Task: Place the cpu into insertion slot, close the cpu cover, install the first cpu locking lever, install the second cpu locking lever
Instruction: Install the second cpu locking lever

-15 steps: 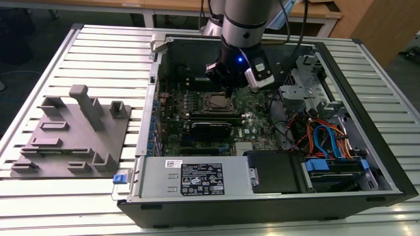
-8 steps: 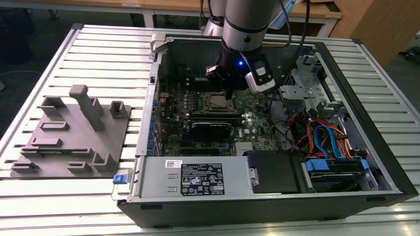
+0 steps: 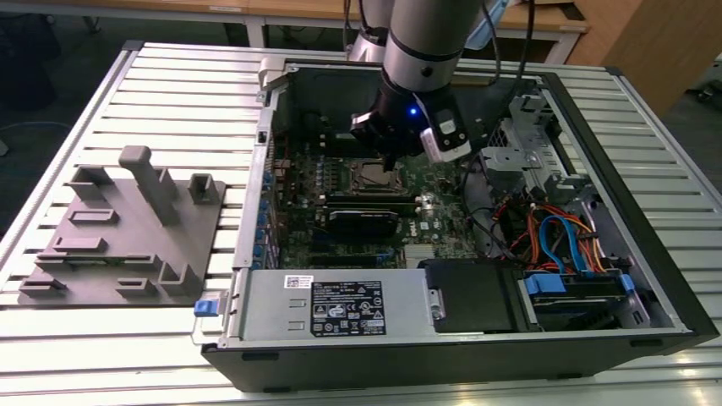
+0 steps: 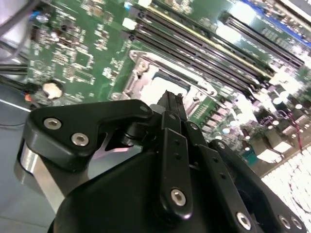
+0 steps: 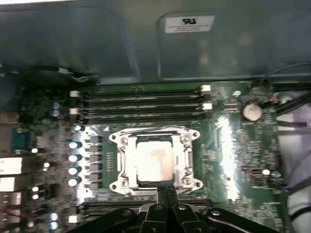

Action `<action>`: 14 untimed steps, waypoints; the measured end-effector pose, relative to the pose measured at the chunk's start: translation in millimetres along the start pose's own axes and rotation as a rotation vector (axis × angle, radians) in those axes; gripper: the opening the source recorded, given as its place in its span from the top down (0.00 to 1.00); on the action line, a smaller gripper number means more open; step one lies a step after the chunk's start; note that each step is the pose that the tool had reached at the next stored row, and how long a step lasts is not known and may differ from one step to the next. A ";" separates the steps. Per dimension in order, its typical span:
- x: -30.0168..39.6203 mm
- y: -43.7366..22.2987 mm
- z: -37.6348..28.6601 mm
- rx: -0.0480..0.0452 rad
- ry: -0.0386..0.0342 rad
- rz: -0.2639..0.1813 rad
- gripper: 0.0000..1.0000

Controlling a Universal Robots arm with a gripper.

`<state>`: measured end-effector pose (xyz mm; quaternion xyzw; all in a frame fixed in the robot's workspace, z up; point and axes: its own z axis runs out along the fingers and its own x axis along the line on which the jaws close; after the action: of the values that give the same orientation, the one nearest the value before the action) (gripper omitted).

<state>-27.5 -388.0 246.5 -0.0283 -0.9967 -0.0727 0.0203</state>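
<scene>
Exterior view high, far; both wrist views near socket.

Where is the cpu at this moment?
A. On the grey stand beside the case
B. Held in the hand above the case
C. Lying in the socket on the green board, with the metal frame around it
C: in the first wrist view the cpu lies in the socket, with the metal frame around it, and the closed hand is at the frame's edge.

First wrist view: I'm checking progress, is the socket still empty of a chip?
No, a silver-topped chip already sits in the socket, framed by the metal cover lying flat around it.
</scene>
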 end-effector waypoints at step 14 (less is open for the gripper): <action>9.6 -13.7 9.1 -0.0225 0.0097 -0.006 0.90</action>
<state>-38.2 -399.7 235.9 -0.0251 -0.9958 -0.0841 0.0245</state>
